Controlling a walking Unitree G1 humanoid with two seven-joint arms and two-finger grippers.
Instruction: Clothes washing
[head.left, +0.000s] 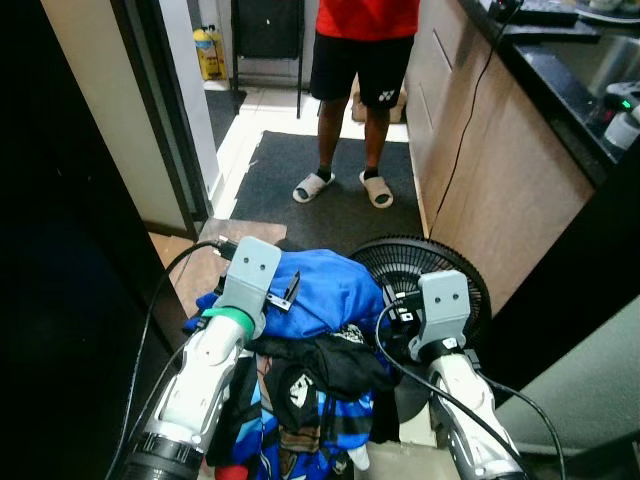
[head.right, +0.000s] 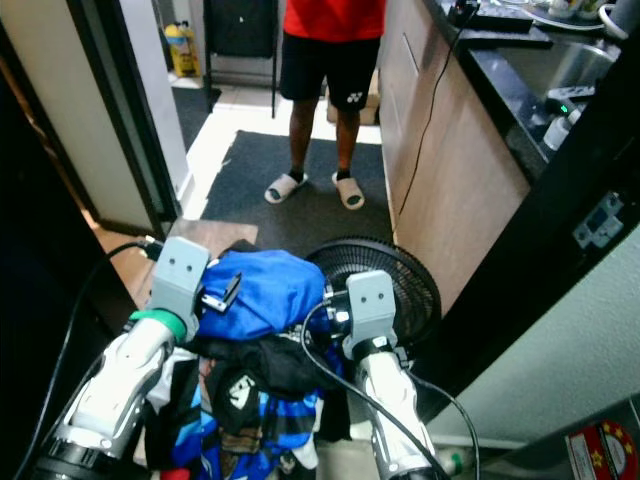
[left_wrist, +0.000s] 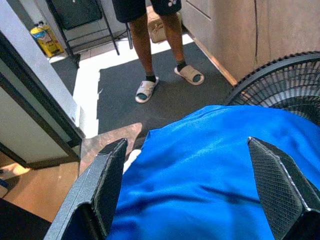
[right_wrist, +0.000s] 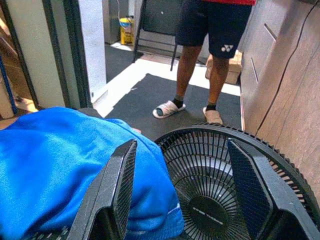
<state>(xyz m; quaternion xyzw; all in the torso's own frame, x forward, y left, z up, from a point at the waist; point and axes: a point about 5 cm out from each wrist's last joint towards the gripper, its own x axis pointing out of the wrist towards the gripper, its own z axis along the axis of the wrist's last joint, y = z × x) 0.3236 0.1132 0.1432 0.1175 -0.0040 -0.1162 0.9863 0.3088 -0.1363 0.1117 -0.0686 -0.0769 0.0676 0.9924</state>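
The robot is standing in a narrow kitchen passage with a heap of laundry (head.left: 300, 370) bundled between its 2 arms, right up against its chest. On top is a bright blue shirt (head.left: 325, 290), underneath there's something black (head.left: 335, 365) and a blue and black striped piece (head.left: 320, 425) hanging lower down.

The left gripper (left_wrist: 192, 192) is hovering over the blue shirt, at about 10 o'clock of the pile, and its 2 black fingers (left_wrist: 102, 185) are spread wide apart with the blue fabric showing between them, not pinching anything. The right gripper (right_wrist: 182, 192) is sitting at about 3 o'clock of the pile, fingers (right_wrist: 117, 192) also wide apart, 1 over the edge of the blue shirt and the other over a black floor fan (right_wrist: 235, 190) that's standing just beside the clothes.

A person in a red top and dark shorts (head.left: 358, 65) is standing at 12 o'clock, well apart from the robot, in pale slippers (head.left: 313, 186) on a dark mat (head.left: 290, 185). A wooden cabinet (head.left: 480, 150) with a black countertop (head.left: 555, 75) is running along at 2 o'clock, with a cable hanging down its side. A yellow bottle (head.left: 209, 52) is sitting on the floor way back at 11 o'clock, near a dark chair (head.left: 268, 30).
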